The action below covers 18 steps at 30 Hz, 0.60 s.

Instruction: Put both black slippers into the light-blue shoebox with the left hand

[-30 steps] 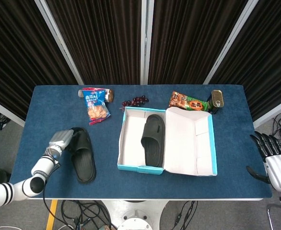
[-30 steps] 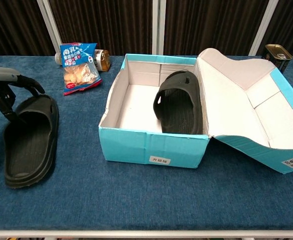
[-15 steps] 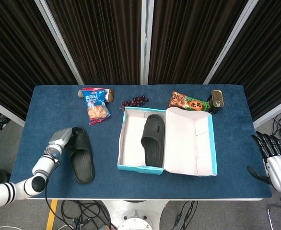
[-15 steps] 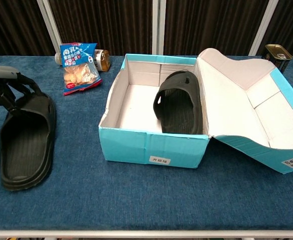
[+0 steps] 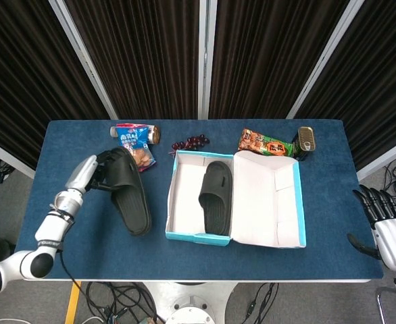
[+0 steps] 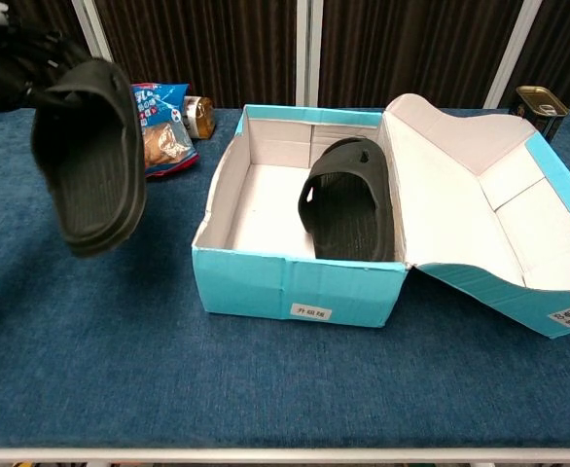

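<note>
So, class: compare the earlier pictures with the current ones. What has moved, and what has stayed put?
The left hand, gripping the loose black slipper at its strap end, has lifted it off the table and carried it toward the light-blue shoebox. The other slipper still lies in the box; the right hand, snacks and can are unchanged.

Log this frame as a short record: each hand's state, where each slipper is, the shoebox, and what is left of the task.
left hand: grips the toe end of the lifted slipper, which hangs clear of the table, left of the box
right hand: holds nothing, fingers apart, off the table's right edge
slipper in box: leans against the right wall
shoebox: lid open to the right
remaining: lifted slipper not yet in box
</note>
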### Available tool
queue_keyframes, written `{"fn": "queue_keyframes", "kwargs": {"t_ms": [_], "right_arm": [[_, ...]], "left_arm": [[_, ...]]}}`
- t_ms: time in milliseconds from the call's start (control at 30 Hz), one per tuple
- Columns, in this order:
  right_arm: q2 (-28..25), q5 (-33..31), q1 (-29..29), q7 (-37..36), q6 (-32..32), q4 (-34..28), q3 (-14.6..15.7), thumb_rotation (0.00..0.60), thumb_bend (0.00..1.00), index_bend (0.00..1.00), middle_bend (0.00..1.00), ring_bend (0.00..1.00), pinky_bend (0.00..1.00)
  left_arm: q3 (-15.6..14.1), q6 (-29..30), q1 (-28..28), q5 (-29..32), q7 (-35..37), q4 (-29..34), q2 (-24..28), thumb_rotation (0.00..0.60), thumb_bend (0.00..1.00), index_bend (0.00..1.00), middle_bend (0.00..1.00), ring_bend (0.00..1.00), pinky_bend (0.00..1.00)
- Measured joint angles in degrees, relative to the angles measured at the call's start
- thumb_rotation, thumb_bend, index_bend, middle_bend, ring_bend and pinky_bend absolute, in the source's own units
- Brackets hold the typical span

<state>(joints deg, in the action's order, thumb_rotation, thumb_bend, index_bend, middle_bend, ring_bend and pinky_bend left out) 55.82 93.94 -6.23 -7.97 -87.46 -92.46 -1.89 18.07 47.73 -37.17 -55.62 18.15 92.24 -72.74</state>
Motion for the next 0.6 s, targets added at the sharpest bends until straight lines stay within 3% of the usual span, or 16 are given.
{"fn": "queue_keyframes", "kwargs": {"t_ms": [300, 600], "right_arm": [[-0.7, -0.63, 0.22, 1.0, 0.22, -1.1, -0.01, 0.6, 0.13, 0.0, 0.04, 0.0, 0.0], [-1.11, -1.32, 0.56, 1.55, 0.4, -1.78, 0.01, 0.6, 0.13, 0.0, 0.04, 0.0, 0.0]], "left_arm": [[5.54, -4.36, -5.94, -14.34, 22.54, -6.83, -7.71, 0.6, 0.16, 0.48, 0.5, 0.67, 0.61], [5.96, -5.46, -14.71, -20.37, 28.02, -19.7, -19.82, 0.6, 0.16, 0.48, 0.5, 0.66, 0.56]]}}
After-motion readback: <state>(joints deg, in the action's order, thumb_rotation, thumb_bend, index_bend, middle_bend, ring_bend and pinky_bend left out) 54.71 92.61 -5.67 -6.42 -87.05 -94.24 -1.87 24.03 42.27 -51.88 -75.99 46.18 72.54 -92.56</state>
